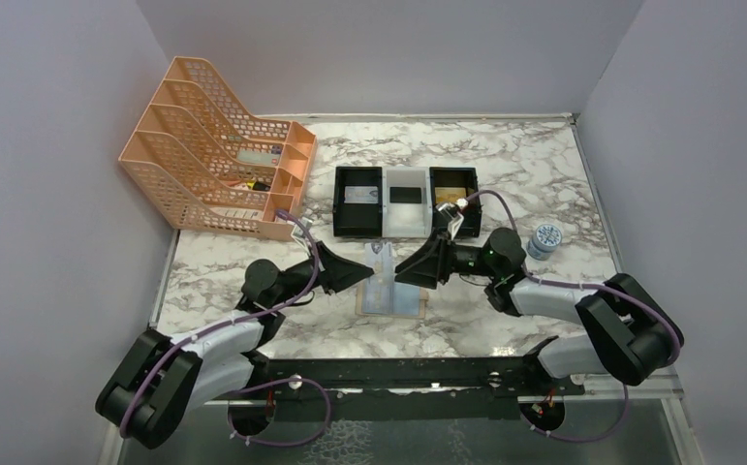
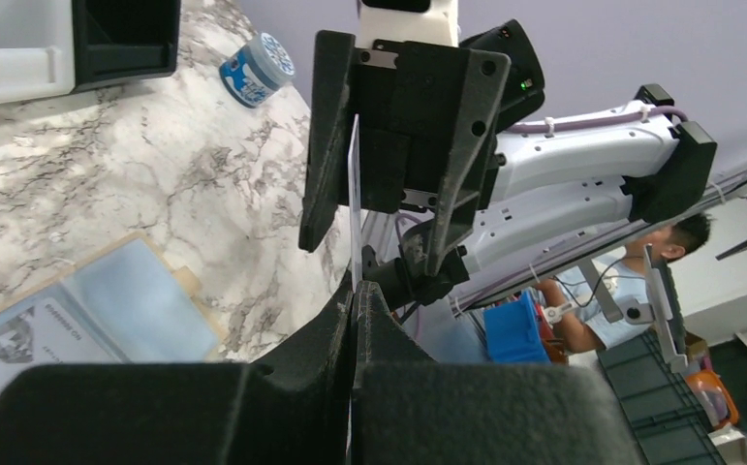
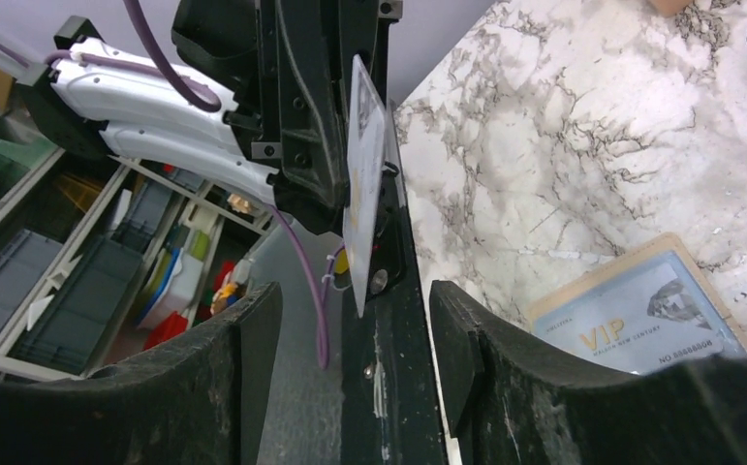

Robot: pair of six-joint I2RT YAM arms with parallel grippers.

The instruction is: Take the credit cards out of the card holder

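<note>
Shows, nearest the arm bases, the card holder [image 1: 389,298] lying open and flat on the marble table [image 1: 544,165], with at least one printed card [image 3: 631,325] (lettered VIP) seemingly left in its sleeve. Shows just above it one pale card [image 3: 364,165] already out, pinched upright in the tightly closed left gripper [image 2: 355,300], the right gripper [image 3: 355,320] spread open either side of it, apparently short of touching. Puts the task part-way: a handover pending, more to pull. Shows, farther back, a card in each of the three trays [image 1: 406,232], and leaves unclear how many cards the holder keeps.
</note>
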